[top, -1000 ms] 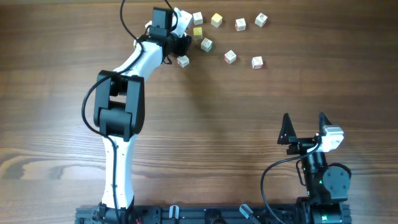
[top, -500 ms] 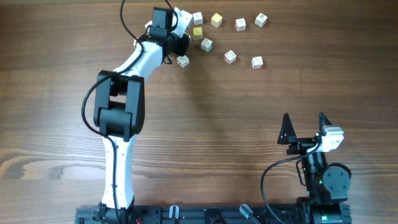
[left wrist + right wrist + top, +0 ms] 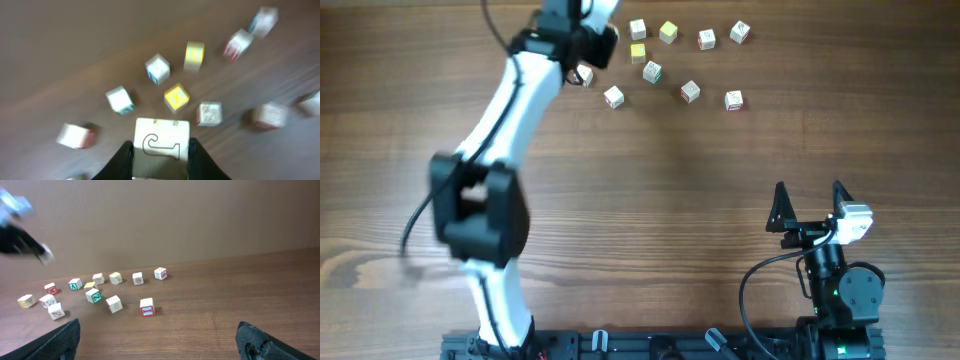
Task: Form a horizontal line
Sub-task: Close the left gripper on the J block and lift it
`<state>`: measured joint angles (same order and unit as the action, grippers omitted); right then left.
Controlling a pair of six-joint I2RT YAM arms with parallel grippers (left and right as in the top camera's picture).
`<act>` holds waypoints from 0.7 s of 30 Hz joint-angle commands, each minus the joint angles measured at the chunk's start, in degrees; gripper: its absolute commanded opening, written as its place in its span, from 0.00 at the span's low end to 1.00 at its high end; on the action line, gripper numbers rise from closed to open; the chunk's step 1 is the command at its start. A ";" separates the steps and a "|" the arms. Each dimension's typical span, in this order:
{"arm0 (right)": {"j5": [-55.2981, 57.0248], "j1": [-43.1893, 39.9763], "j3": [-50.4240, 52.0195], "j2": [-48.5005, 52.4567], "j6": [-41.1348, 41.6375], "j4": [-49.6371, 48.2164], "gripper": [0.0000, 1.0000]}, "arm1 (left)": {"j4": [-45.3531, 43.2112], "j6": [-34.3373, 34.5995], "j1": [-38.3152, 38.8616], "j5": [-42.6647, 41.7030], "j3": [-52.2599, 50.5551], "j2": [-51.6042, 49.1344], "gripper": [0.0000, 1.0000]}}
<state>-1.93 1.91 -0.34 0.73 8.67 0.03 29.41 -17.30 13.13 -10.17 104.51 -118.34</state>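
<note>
One whitish cube (image 3: 161, 144) with a dark outlined mark is clenched between the fingers of the left gripper (image 3: 161, 157), which is lifted above the far side of the table (image 3: 650, 200). Beneath it the other cubes (image 3: 690, 91) lie scattered in no straight row, so the horizontal line is not yet formed. The right gripper (image 3: 810, 208) sits at the near edge, fingers spread, grasping nothing.
</note>
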 commanded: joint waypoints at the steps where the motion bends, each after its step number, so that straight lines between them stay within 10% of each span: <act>1: -0.83 -0.33 0.04 -0.31 -1.03 -0.11 1.00 | 4.42 -0.26 0.11 4.13 0.90 11.82 0.24; 9: -0.83 -0.33 0.04 -0.31 -1.03 -0.13 1.00 | 18.38 0.52 0.11 11.28 0.90 29.27 0.29; 21: -0.83 -0.33 0.04 -0.31 -1.05 -0.13 1.00 | 42.99 21.03 0.11 11.87 0.00 39.26 0.18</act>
<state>-1.93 1.91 -0.34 0.73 8.67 0.03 67.53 -4.64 13.13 0.67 105.32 -78.61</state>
